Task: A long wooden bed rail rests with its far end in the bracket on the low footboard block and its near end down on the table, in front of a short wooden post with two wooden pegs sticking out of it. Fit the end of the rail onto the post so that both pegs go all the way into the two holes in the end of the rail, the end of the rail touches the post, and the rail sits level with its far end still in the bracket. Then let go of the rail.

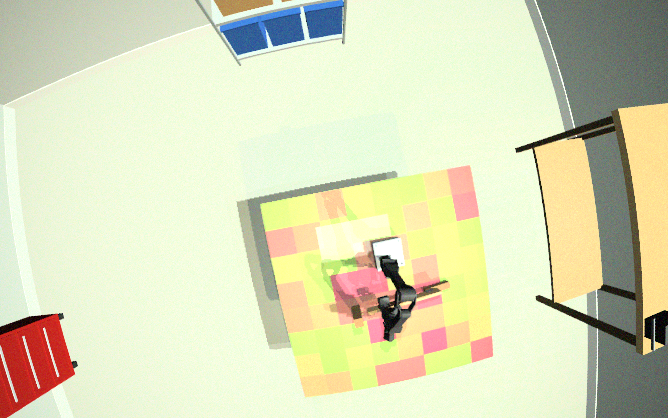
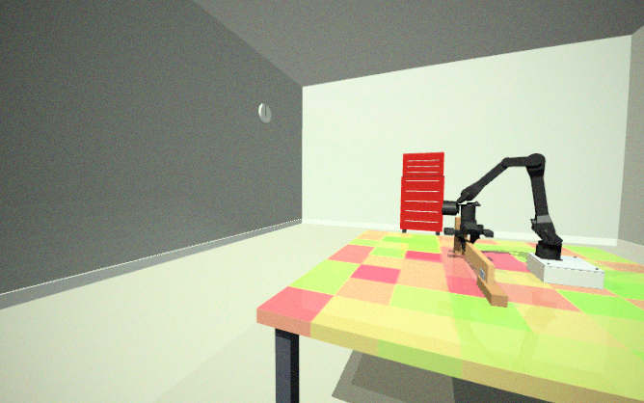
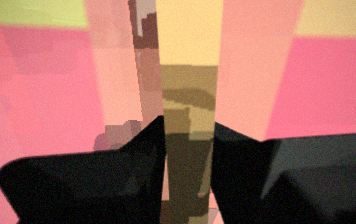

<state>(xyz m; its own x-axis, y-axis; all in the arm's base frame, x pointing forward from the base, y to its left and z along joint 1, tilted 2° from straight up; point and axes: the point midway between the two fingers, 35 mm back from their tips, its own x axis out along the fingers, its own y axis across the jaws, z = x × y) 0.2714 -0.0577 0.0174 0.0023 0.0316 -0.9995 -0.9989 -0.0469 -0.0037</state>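
The wooden rail (image 2: pixel 484 264) (image 3: pixel 190 32) runs from the low footboard block (image 2: pixel 498 297), where its far end sits at the bracket, toward the short upright post (image 1: pixel 356 314) (image 2: pixel 457 226). My gripper (image 3: pixel 178 120) is shut on the rail near its post end, with one black finger on each side; it hangs pointing down over the rail in the exterior view. In the top view the rail's near end looks close to the post, in line with it. The pegs, the holes and any small gap are too small or hidden to tell. Whether the rail is exactly level is unclear.
The white robot base (image 1: pixel 389 251) (image 2: pixel 571 271) stands beside the rail, and the black arm arches over from it. The table top (image 1: pixel 320 357) (image 2: pixel 357 310) has coloured squares. A red cabinet (image 1: pixel 35 362) (image 2: pixel 422 198) stands away on the floor.
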